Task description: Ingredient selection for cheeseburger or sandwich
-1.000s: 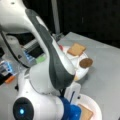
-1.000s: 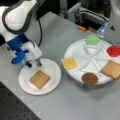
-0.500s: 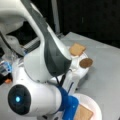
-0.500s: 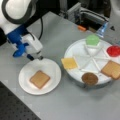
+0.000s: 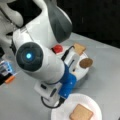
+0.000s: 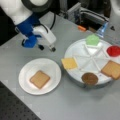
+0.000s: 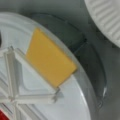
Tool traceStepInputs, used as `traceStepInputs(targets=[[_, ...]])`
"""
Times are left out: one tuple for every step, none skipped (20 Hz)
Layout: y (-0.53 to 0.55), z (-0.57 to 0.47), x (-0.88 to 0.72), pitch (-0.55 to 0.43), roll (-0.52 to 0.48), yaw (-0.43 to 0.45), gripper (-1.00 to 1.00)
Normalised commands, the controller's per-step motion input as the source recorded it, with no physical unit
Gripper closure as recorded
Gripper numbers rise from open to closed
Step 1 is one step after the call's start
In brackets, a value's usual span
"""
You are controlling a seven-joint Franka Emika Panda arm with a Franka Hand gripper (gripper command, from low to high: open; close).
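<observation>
The sandwich is a single tan bread square (image 6: 39,79) (image 5: 81,112) lying on the white round plate (image 6: 53,71) (image 5: 62,110). The other ingredients sit in a white divided tray (image 6: 75,48): orange cheese (image 6: 69,63) (image 7: 48,58), brown patty (image 6: 89,78) (image 5: 86,63), a second bread square (image 6: 112,69) (image 5: 79,48), red tomato (image 6: 113,50) (image 5: 58,48) and green lettuce (image 6: 92,39). My gripper (image 6: 46,48) hangs open and empty between plate and tray, just left of the tray's rim. The wrist view looks down at a slant on the cheese; no fingers show there.
The arm's white and blue body (image 5: 42,62) fills a front view and hides most of the tray there. Metal frames and an orange item (image 6: 81,28) stand beyond the tray. A plate's ribbed rim (image 7: 105,15) shows at the wrist view's upper right.
The gripper has moved right, away from the plate's far side and toward the tray's cheese side. The bread on the plate has not moved.
</observation>
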Motion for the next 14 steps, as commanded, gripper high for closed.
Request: traceStepInputs(targets=[[0.43, 0.03, -0.53, -0.089, -0.487, -0.164, -1.0], [0.44, 0.02, -0.56, -0.103, -0.459, -0.175, -1.0], [0.39, -0.01, -0.54, -0.115, -0.422, -0.169, -1.0], [0.37, -0.03, -0.54, -0.123, -0.416, -0.155, -1.0], [0.35, -0.04, -0.55, -0.133, -0.408, -0.14, -1.0], [0.32, -0.05, -0.53, -0.141, -0.382, -0.126, -1.0], [0.31, -0.05, -0.53, -0.141, -0.381, -0.128, -1.0], [0.31, -0.05, -0.53, -0.149, -0.381, -0.121, -1.0], [0.29, -0.05, -0.49, -0.154, -0.362, -0.111, -1.0], [0.29, -0.04, -0.48, -0.158, -0.353, -0.099, -1.0], [0.31, -0.03, -0.49, -0.155, -0.367, -0.092, -1.0], [0.32, -0.01, -0.47, -0.155, -0.379, -0.075, -1.0], [0.34, 0.01, -0.47, -0.148, -0.366, -0.051, -1.0], [0.33, 0.01, -0.44, -0.15, -0.349, -0.036, -1.0]])
